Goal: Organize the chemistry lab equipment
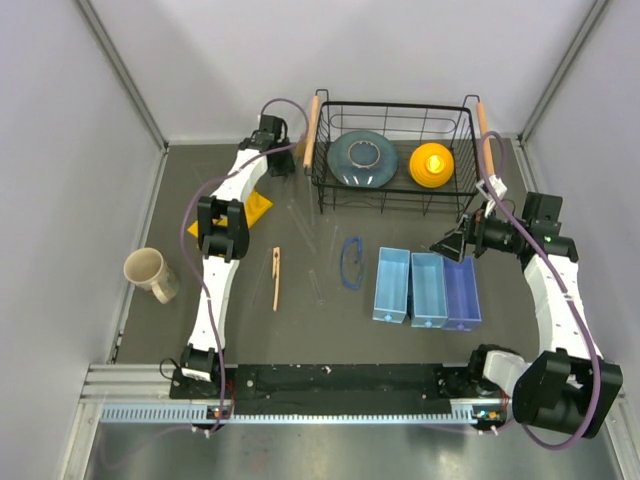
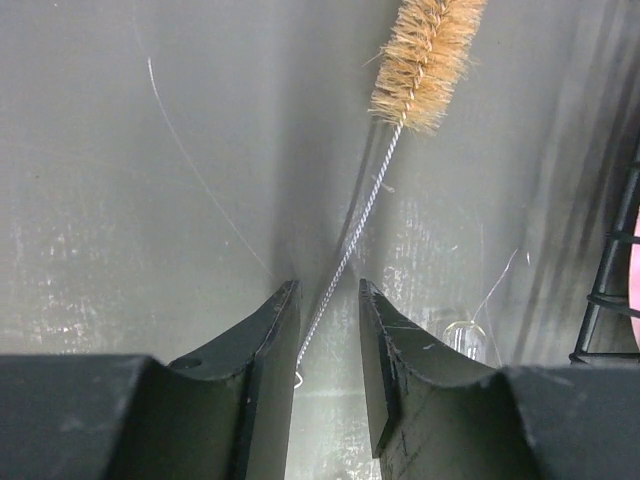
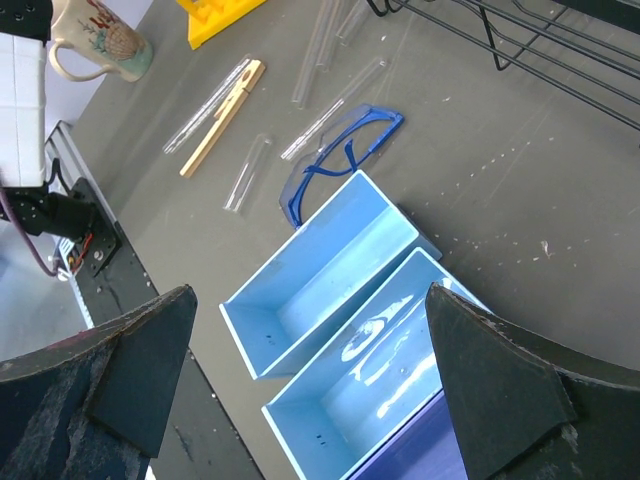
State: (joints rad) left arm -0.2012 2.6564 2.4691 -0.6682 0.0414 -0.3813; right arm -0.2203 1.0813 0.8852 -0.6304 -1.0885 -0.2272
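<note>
Chemistry lab equipment is spread over the table (image 2: 150,200), and the piece in hand is judged to be the test-tube brush (image 2: 377,180). The left gripper (image 2: 328,290) is set over it with its jaws partly spread. The twisted wire stem runs up between them with a narrow gap on each side, and no pinch is made yet.

For a sound grasp the stem should be kept centred in that gap, so that both pads meet it together and it is not flicked sideways. Thin wire can roll or slip, so the jaws should be brought fully together, low against the table, before anything is lifted. The bristle head (image 2: 425,62) lies beyond the fingertips. A clear glass tube (image 2: 470,335) lies just beside the right-hand finger and should not be nudged. The wire basket (image 2: 610,270) stands further to that side, at the table's far edge.

Further out, the yellow rack (image 1: 255,210) is seen towards the left edge. The wooden clamp (image 1: 276,278), the safety glasses (image 1: 350,262) and loose tubes (image 3: 247,172) lie apart near the middle. Three blue bins (image 1: 392,285) stand right of centre. The right gripper (image 3: 310,340) hangs above the bins with its jaws spread wide, and nothing is held in them.
</note>
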